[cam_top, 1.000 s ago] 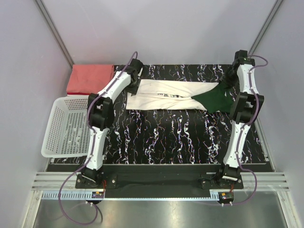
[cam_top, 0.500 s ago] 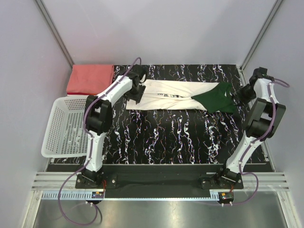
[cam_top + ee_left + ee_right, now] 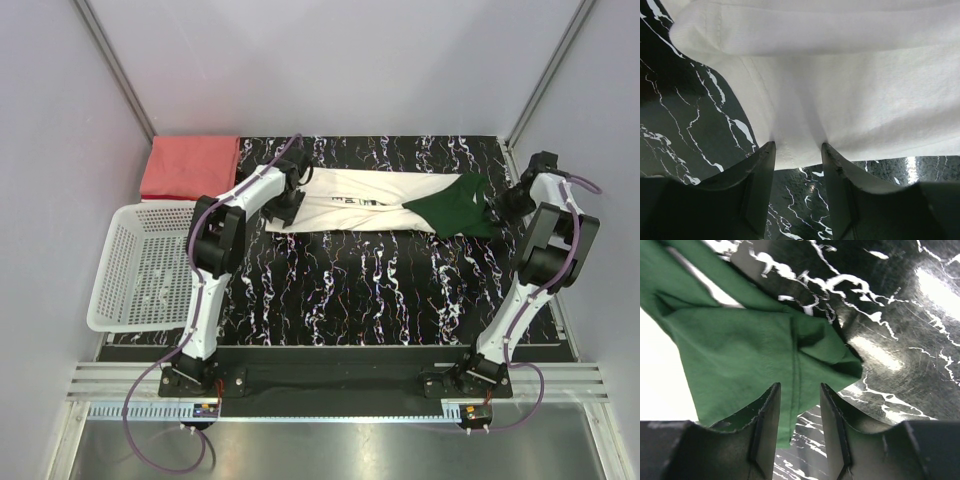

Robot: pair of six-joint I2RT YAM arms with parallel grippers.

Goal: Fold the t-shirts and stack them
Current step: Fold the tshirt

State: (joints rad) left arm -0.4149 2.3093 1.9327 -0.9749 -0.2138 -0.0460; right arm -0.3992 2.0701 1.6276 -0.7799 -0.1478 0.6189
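Observation:
The cream-white t-shirt (image 3: 350,200) lies folded into a long band across the far half of the table, its dark green part (image 3: 455,207) at the right end. The salmon-red t-shirt (image 3: 190,167) lies folded at the far left corner. My left gripper (image 3: 289,203) is low at the band's left end. In the left wrist view it (image 3: 797,147) is open, its fingertips (image 3: 769,150) straddling the white cloth's hem (image 3: 840,100). My right gripper (image 3: 504,207) is at the green end. In the right wrist view it (image 3: 799,387) is open around the green cloth's edge (image 3: 750,355).
A white plastic mesh basket (image 3: 140,265) stands at the left, overhanging the table edge. The black marbled tabletop (image 3: 370,290) stretches between the shirt and the arm bases. Grey walls close in the back and both sides.
My right arm swung from above the green part out to the right and came down at the green edge. My left gripper slid nearer along the shirt's left end.

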